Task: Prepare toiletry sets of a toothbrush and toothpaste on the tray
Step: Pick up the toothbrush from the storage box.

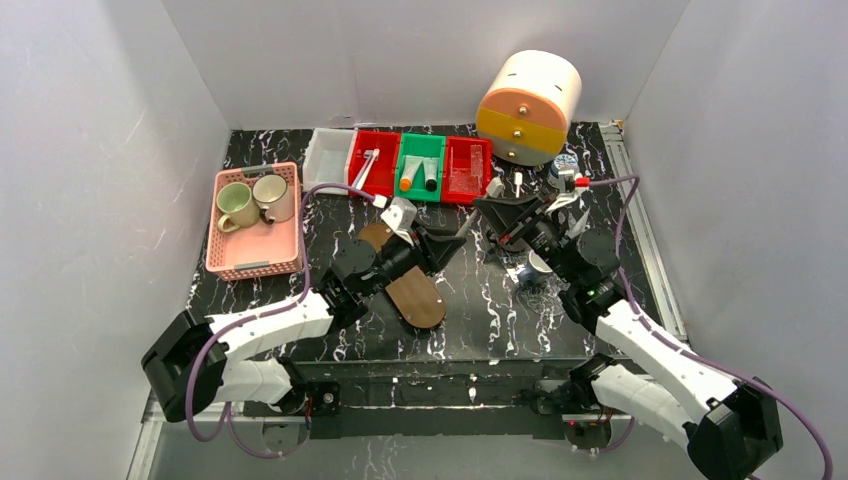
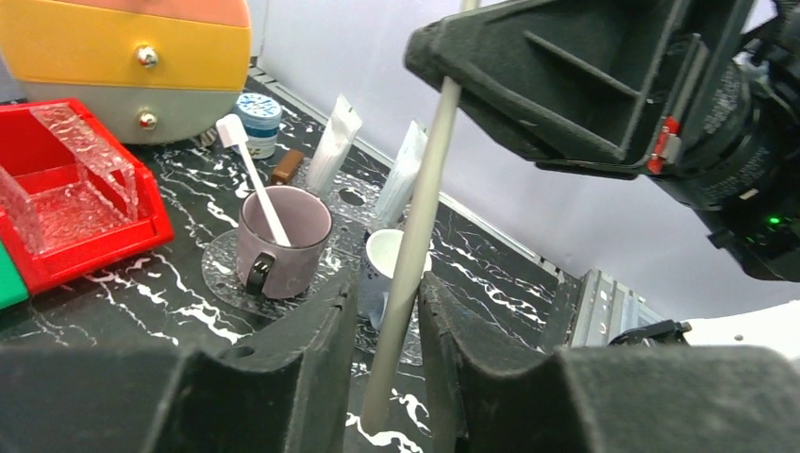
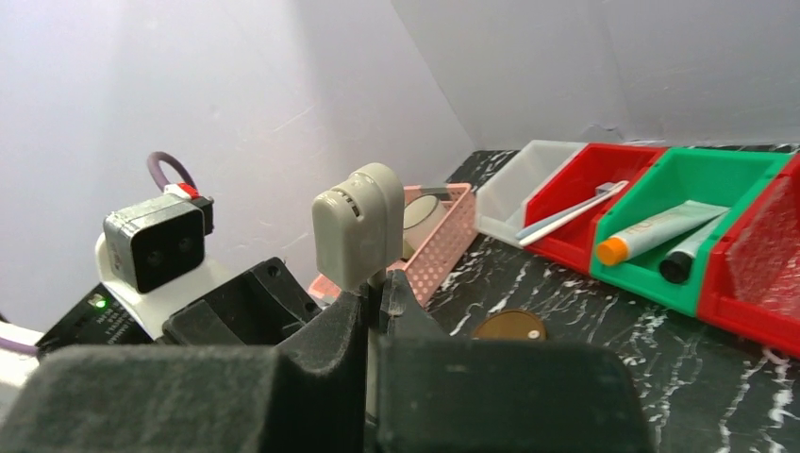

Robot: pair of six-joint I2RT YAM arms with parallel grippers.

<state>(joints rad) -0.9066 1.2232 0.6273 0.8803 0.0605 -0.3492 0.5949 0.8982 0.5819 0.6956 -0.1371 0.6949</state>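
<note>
My right gripper is shut on a slim white toothbrush just below its head. It holds the brush upright above the table's middle. In the left wrist view the brush handle hangs down between the fingers of my left gripper. These stand open around the handle with a gap on the left side. The brown oval tray lies under my left arm and shows nothing on its visible part. Two white tubes, one orange-capped and one dark-capped, lie in the green bin.
A red bin holds two more toothbrushes. A second red bin holds clear plastic, beside the green bin. A pink basket holds two mugs. A round drawer unit stands at the back. A mauve mug holds a toothbrush, next to a white cup.
</note>
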